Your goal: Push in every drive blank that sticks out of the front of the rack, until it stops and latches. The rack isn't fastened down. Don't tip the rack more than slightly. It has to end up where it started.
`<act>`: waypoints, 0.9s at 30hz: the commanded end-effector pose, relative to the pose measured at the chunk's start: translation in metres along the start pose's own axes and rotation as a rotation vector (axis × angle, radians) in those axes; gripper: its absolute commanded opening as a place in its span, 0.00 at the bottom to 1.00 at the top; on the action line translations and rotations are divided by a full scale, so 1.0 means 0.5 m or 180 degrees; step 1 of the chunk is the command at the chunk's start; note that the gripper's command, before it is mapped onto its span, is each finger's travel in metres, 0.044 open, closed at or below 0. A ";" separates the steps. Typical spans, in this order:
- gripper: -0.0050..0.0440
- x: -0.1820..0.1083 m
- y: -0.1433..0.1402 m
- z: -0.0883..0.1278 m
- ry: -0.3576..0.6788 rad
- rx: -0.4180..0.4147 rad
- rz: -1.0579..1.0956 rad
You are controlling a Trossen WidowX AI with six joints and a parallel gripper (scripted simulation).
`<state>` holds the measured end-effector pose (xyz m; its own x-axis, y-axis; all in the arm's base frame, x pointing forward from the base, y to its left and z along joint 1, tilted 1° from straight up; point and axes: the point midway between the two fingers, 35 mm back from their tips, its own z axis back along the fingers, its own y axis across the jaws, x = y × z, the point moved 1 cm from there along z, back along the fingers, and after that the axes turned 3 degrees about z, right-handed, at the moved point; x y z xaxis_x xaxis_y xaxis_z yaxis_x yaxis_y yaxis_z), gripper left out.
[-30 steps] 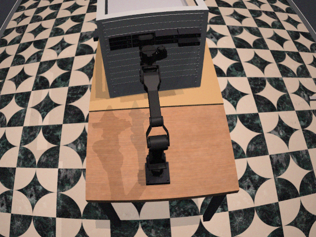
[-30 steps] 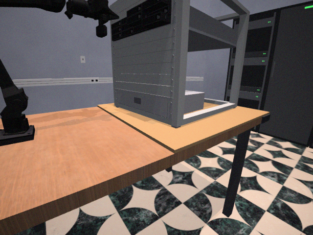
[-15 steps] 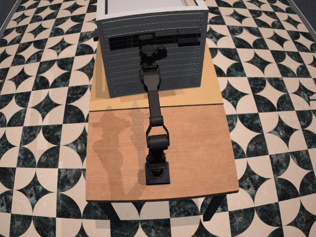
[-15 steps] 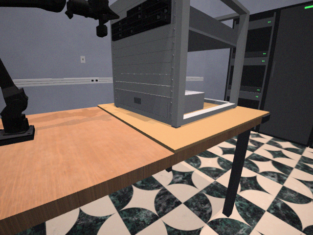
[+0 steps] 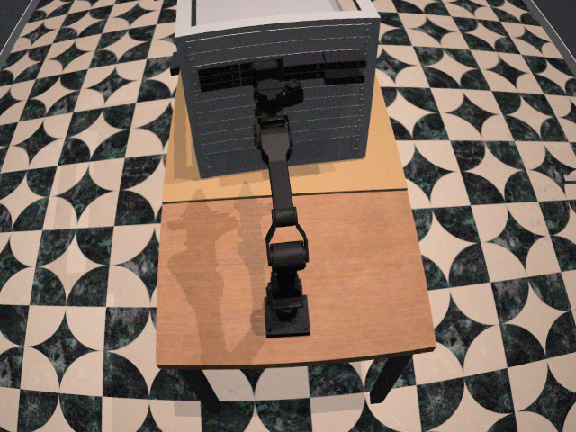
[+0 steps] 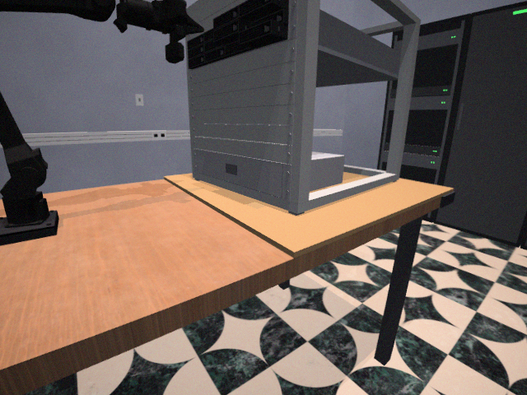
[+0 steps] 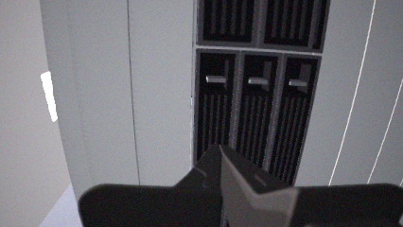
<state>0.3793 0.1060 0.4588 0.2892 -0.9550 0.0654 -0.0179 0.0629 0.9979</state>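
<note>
The rack [image 5: 223, 134] [image 6: 305, 127] [image 7: 161, 95] stands upright on a yellow board [image 5: 381, 172] [image 6: 361, 216] atop the bench [image 5: 353, 279] [image 6: 128, 255]. Drive blanks [image 5: 344, 59] [image 6: 263, 30] [image 7: 255, 111] fill a dark band high across the rack's front; some at its right end in the top view stick out. The gripper [image 5: 265, 66] [image 6: 202, 30] [image 7: 218, 151] is closed on nothing, its tips before the rack's band; contact is unclear.

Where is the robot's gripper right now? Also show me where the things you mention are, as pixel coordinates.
In the exterior view, the gripper [image 6: 198, 30] [image 7: 218, 151] is at upper left, its tip at the rack's [image 6: 304, 127] black drive bay [image 5: 218, 77] [image 6: 238, 31].
</note>
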 end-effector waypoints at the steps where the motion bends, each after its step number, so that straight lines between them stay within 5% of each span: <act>1: 0.00 0.000 0.017 -0.005 -0.0007 0.0058 -0.0012; 27: 0.00 0.000 0.019 -0.037 -0.0007 0.0058 -0.0012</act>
<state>0.3983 0.1117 0.4584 0.2897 -0.9549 0.0652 -0.0127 0.0643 0.9979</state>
